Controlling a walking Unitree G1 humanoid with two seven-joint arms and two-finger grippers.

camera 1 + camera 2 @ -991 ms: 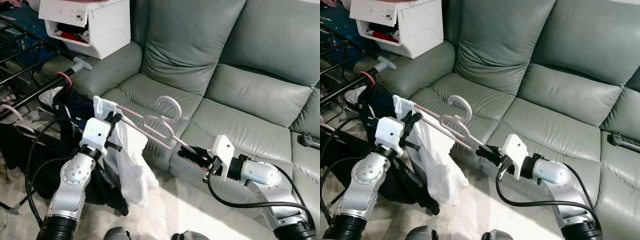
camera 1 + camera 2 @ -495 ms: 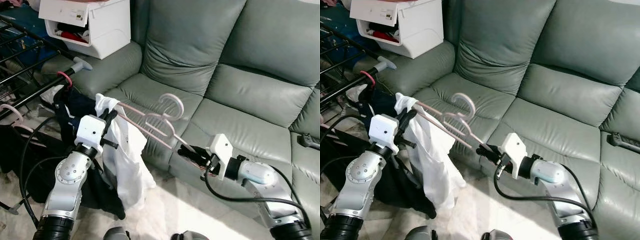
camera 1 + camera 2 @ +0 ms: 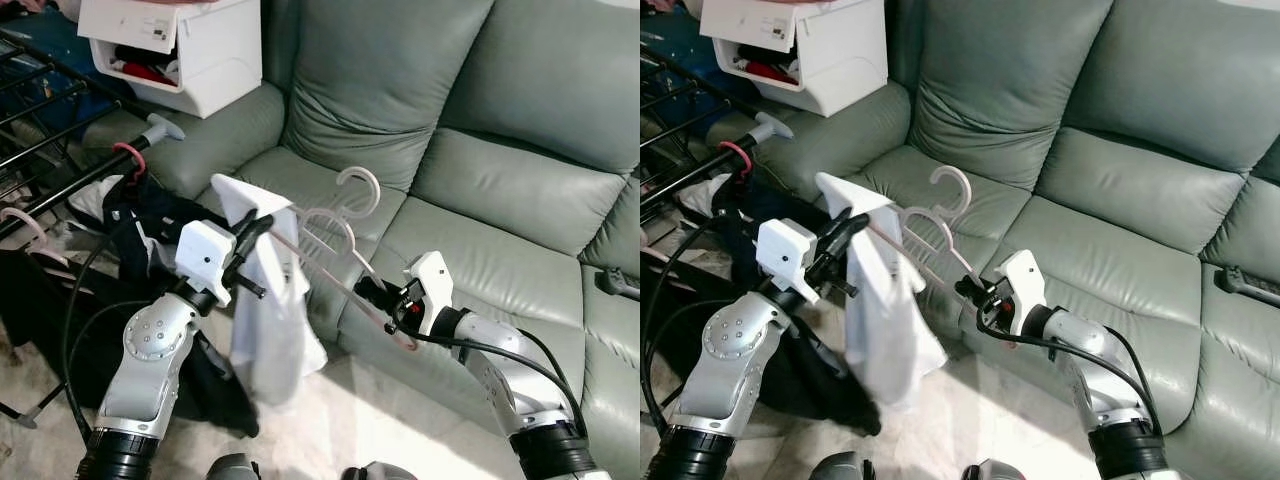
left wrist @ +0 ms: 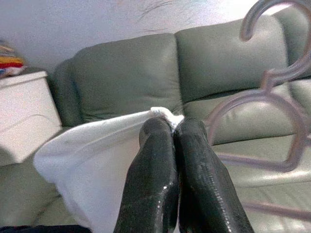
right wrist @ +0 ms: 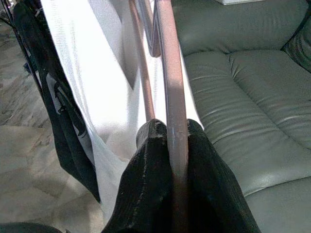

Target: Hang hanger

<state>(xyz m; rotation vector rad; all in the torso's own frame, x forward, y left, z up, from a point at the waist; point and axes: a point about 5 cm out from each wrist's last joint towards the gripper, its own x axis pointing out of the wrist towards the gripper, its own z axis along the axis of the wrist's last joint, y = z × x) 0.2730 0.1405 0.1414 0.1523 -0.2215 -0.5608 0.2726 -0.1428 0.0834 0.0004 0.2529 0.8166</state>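
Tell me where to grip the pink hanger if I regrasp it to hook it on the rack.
Probably the neck just below the hook, coming from the sofa side. The hook stands free and upright there, while the left gripper pinches the white garment over one end of the pink hanger and the right gripper clamps the other end. That leaves the middle bare.

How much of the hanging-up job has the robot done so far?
Done: the white cloth is already draped on one end of the pink hanger. In hand: the left gripper pinches the cloth end and the right gripper clamps the other end, holding it up in front of the sofa. Left: its hook is still free in the air, not on the rack to the left.
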